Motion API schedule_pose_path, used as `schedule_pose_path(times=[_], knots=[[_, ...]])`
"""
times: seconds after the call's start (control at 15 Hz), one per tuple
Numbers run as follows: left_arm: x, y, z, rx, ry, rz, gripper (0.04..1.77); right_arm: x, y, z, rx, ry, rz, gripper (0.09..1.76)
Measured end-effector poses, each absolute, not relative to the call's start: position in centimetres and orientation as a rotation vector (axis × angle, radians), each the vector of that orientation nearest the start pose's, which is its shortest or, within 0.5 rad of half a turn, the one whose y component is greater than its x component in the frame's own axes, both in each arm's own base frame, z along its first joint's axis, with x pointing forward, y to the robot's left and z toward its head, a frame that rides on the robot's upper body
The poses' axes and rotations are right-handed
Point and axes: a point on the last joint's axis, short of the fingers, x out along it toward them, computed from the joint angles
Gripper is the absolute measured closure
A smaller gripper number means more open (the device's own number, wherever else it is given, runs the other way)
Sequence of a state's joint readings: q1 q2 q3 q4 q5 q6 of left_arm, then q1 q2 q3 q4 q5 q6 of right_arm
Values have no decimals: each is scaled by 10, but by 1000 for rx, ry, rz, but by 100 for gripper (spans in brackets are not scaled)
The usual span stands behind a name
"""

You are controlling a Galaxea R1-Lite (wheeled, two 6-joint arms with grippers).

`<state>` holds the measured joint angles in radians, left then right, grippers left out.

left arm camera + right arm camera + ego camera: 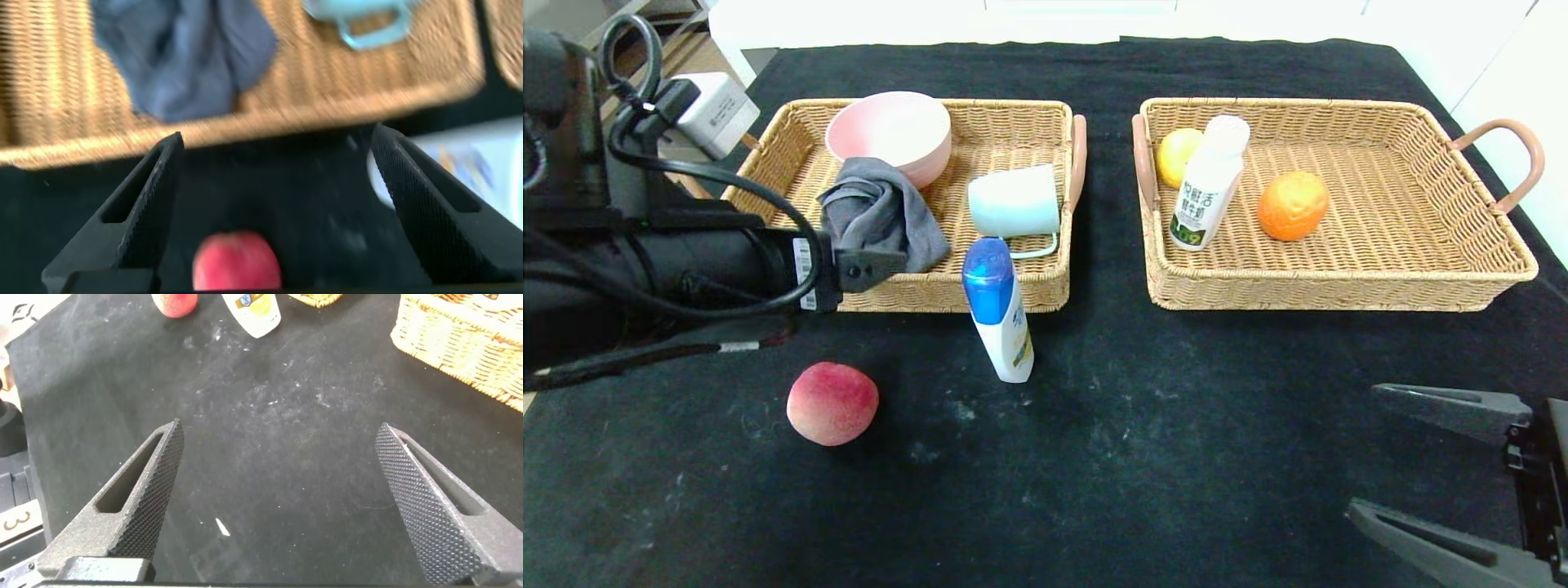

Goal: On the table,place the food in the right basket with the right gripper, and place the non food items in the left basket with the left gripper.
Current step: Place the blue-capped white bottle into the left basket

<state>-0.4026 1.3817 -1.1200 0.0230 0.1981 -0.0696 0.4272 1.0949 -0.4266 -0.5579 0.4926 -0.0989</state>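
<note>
On the black table [1135,425] a pink-red peach [833,403] lies at the front left, and a blue-capped white bottle [1001,314] stands before the left basket [931,294]. That basket holds a pink bowl [890,131], a grey cloth [878,212] and a pale cup [1013,202]. The right basket [1339,290] holds a yellow fruit [1176,155], a green-labelled white bottle [1207,196] and an orange [1292,204]. My left gripper [278,137] hangs open and empty by the left basket's front wall, above the peach [237,261]. My right gripper [1364,449] is open at the front right.
The blue-capped bottle [466,163] stands close beside one left finger. The right gripper [279,429] has bare cloth under it, with the peach [174,302] and bottle [255,310] far off. The table's right edge runs near the right basket's handle [1515,155].
</note>
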Motion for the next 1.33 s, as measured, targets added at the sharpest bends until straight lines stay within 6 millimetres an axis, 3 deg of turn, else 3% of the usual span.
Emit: schedule_pose_path(times=[0.33, 0.6, 0.8, 1.0, 1.33], knots=[[157, -90, 275, 84, 288, -354, 12, 129, 70, 206, -87, 75, 921, 14], [132, -99, 252, 150, 328, -434, 11, 132, 71, 204, -87, 91, 921, 14], [134, -110, 245, 167, 326, -437, 11, 135, 73, 200, -88, 109, 923, 14], [148, -137, 242, 138, 241, -421, 11, 136, 74, 199, -87, 119, 922, 14], [164, -172, 218, 173, 231, -322, 11, 137, 74, 199, -87, 117, 922, 14]])
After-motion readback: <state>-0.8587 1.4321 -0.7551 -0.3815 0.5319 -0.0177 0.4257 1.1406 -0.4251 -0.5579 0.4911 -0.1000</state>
